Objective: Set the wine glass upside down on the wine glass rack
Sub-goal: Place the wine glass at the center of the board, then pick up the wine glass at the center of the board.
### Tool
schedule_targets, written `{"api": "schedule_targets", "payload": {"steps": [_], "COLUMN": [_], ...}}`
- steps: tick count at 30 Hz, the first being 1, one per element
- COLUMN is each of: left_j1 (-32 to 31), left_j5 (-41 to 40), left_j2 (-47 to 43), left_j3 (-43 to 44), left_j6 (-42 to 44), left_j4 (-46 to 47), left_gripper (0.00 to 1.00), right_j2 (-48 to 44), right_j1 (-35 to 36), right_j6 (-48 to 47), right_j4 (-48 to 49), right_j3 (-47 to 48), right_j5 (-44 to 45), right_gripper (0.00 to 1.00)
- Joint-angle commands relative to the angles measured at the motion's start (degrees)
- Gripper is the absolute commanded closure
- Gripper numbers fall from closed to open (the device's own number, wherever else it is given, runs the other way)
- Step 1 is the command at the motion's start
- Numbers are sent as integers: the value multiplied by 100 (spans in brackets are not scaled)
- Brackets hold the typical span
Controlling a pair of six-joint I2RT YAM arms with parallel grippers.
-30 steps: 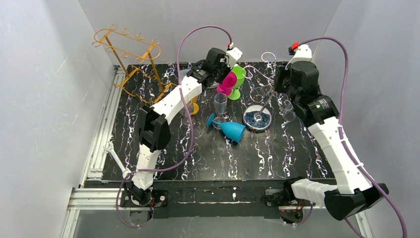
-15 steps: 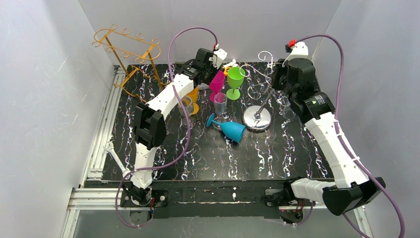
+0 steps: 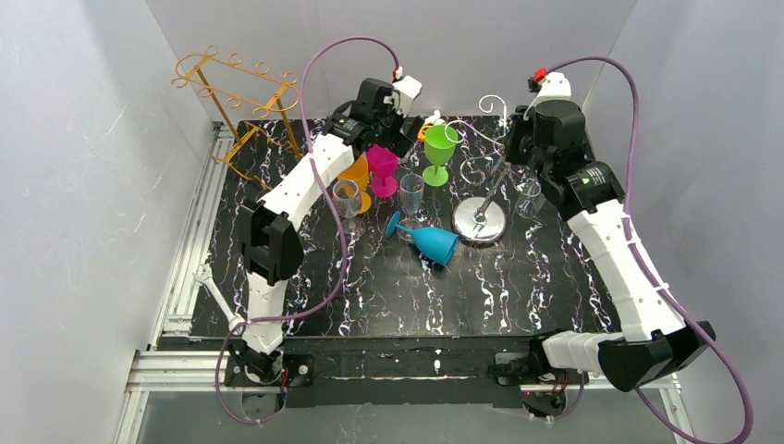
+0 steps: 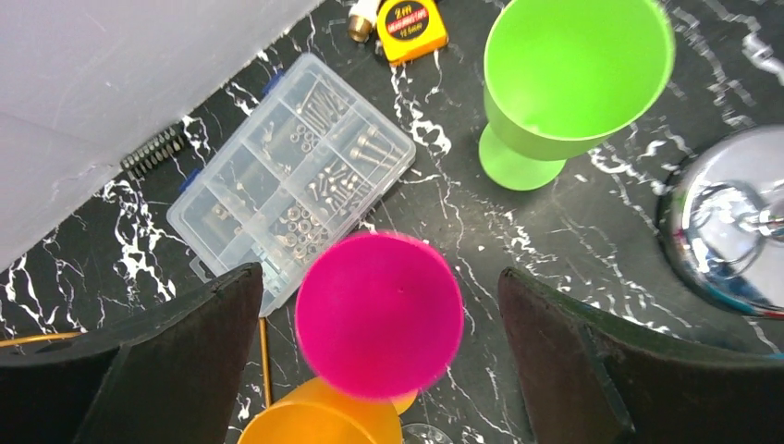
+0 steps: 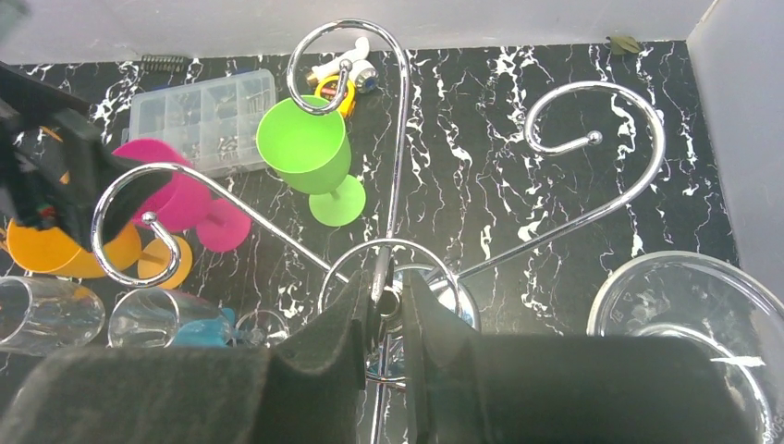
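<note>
Pink glass point(image 3: 382, 169) stands upright on the surface point(image 3: 481, 296), under the wide-open left fingers point(image 4: 176, 361) and free of them. It wants a grip low on the bowl and a full turn-over before its foot can slide into a hook of the rack point(image 3: 480, 222), whose stem the right fingers point(image 5: 324, 361) pinch shut. The dark marbled surface is crowded: green glass point(image 4: 573, 74) and orange glass point(image 4: 314, 421) stand close, leaving little room to swing

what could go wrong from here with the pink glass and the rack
1. The magenta glass stands upright close beside the orange glass, under the open left gripper; closing off-centre could topple both.
2. The right gripper pinches the thin stem of the silver rack; a sideways pull might tip it onto the clear glass beside its base.
</note>
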Motion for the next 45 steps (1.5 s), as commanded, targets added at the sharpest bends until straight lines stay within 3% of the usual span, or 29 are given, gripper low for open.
{"api": "schedule_targets", "payload": {"steps": [1,9,16,23,26,30,36,41,45], "left_j1": [-20,-21,-20,21,141,342,663,841,870], "left_j5": [340,637,587,282,273,220,179,217,219], "left_j2": [-940,-1585,-2009,-2395,-2711,-3131,-3850,-4434,-4773], "left_j3": [185,-118,-324,-346,-599,-912,-1382,-1889,-2273], "left_j6": [-220,-134,-64,-105,-165,-250,-237,-282,-298], "left_j4": [-181,-333,-474,-664,-611,-649,-861,-927,-919], "left_gripper": [2,2,2,2,2,2,2,2,2], "right_j2": [39,132,340,266,40,84,370,347,375], "right_j1": [28,28,28,222,953,2853,5102,5328,5031], "right_j6": [56,60,44,-58,-76,18,295,164,-169], "right_j4": [-341,-584,-1150,-1763,-1815,-2069,-2251,-1790,-1228], "right_j3": [427,1044,2055,2491,2187,1918,1255,-2,-862], "right_j5": [-349,-600,-866,-1458,-1150,260,1908,2003,1838], "right_gripper": [77,47,43,26,15,5,2,2,1]}}
